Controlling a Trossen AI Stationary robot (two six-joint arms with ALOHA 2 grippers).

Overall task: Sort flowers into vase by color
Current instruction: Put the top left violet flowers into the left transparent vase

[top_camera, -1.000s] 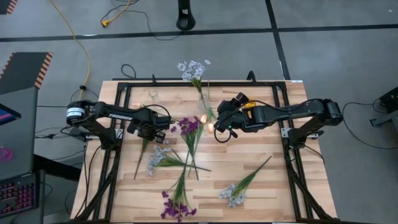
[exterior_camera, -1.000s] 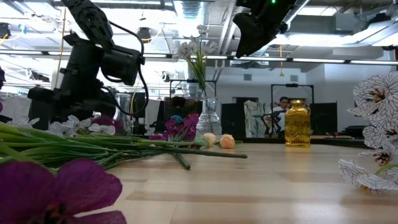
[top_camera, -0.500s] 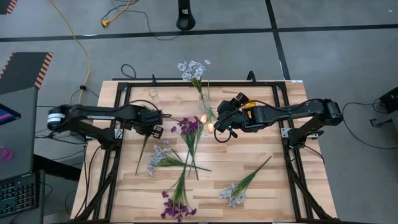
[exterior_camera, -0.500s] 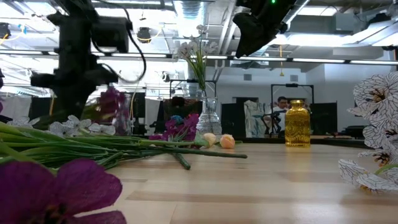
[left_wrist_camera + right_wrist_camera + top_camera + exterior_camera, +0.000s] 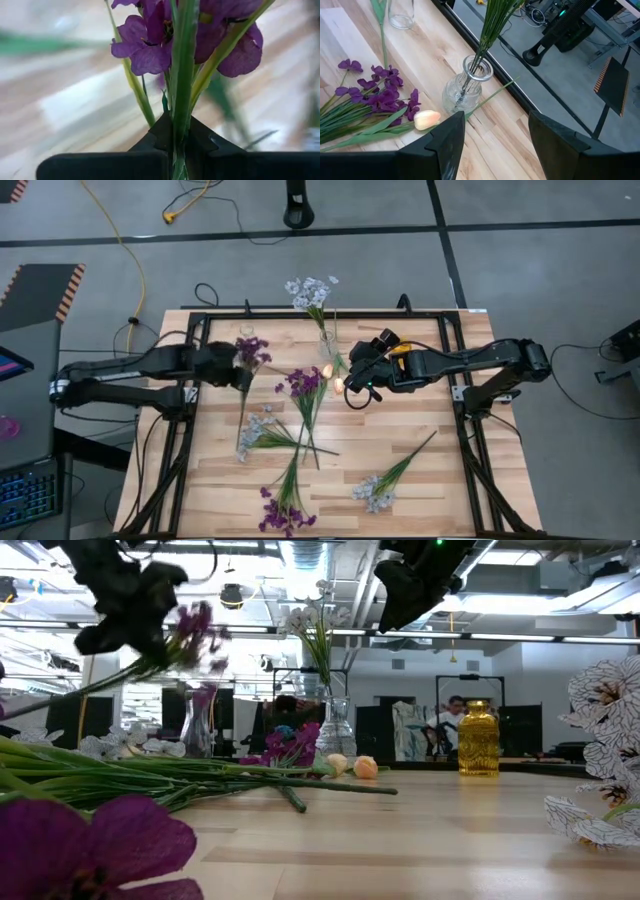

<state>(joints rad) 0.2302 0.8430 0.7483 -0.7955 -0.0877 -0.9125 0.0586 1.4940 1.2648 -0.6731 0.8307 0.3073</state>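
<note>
Left gripper: clenched on a purple flower's stem, being held above the table at ten o'clock.
Right gripper: being held released over the clear vase, around one o'clock of centre.

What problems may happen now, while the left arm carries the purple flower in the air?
1. The left gripper pinches only the thin stem of the purple sprig, so it may slip or swing.
2. The empty glass vase beside it has a small mouth; the long trailing stem may miss it or tip it.
3. The open right gripper hovers near the vase with pale flowers; a careless move might knock it.
</note>
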